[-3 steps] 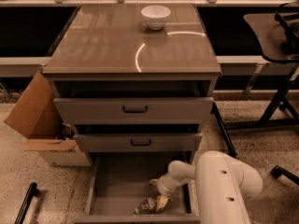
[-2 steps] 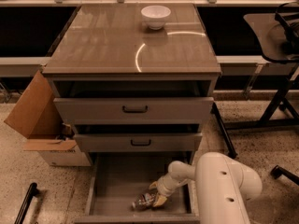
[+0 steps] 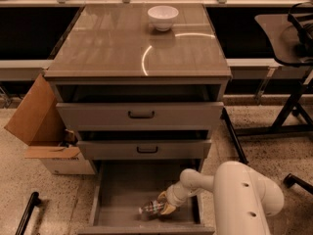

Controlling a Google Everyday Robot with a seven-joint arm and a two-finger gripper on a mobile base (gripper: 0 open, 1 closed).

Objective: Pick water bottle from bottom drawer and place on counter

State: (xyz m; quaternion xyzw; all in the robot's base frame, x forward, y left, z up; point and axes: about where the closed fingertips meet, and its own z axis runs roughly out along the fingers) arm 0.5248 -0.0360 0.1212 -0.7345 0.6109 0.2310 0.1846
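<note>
The water bottle (image 3: 151, 208) lies on its side on the floor of the open bottom drawer (image 3: 122, 190), near the front right, its red-and-white label showing. My gripper (image 3: 164, 207) reaches down into the drawer from the white arm on the right and sits at the bottle's right end, touching it. The counter (image 3: 122, 43) is the glossy grey-brown cabinet top above, with a curved light glare.
A white bowl (image 3: 163, 17) stands at the back of the counter. Two shallower drawers with black handles (image 3: 141, 114) are partly pulled out above the bottom drawer. An open cardboard box (image 3: 44, 131) sits on the floor at left. A dark side table (image 3: 283, 33) stands at right.
The bottle has shifted a little left and now lies flatter on the drawer floor, with my gripper still at its right end.
</note>
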